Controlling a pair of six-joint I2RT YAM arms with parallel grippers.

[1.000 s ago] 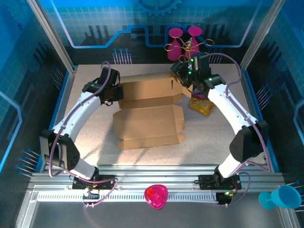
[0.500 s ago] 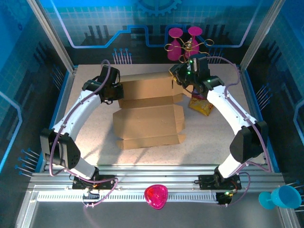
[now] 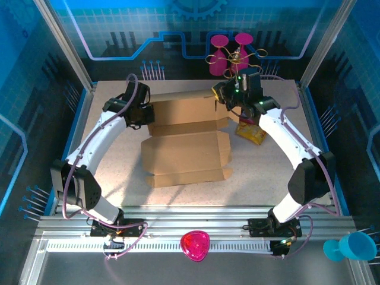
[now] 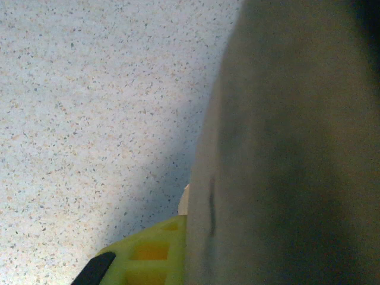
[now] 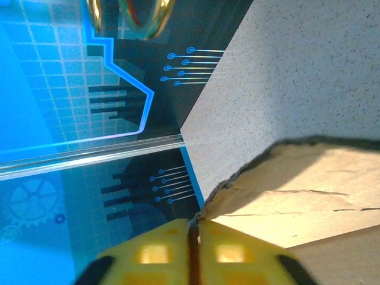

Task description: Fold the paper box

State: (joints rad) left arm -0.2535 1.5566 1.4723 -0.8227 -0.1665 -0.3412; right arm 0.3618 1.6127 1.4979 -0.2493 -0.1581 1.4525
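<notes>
bare tabletop (image 3: 255, 172) runs wide along the near side of the paper box (image 3: 187, 151); easy passage there. right side is tighter: yellow snack bag (image 3: 252, 133) just beside the box flap, possibly touching. pink goblets (image 3: 228, 50) crowd the far edge.

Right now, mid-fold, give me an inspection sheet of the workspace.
Surface: speckled table, no damage seen.
Job's things: paper box, a partly folded die-cut sheet, grippers at both ends of its far panel.
Clutter: yellow snack bag right of the box; pink heart-shaped dish and blue goblet by the near rail.
Grippers: right gripper slightly open at the far right corner; left gripper at the left edge, grip unclear.
Cables: purple cable along each arm, no snag seen.
Surroundings: blue printed panels; pink goblets behind the table.
</notes>
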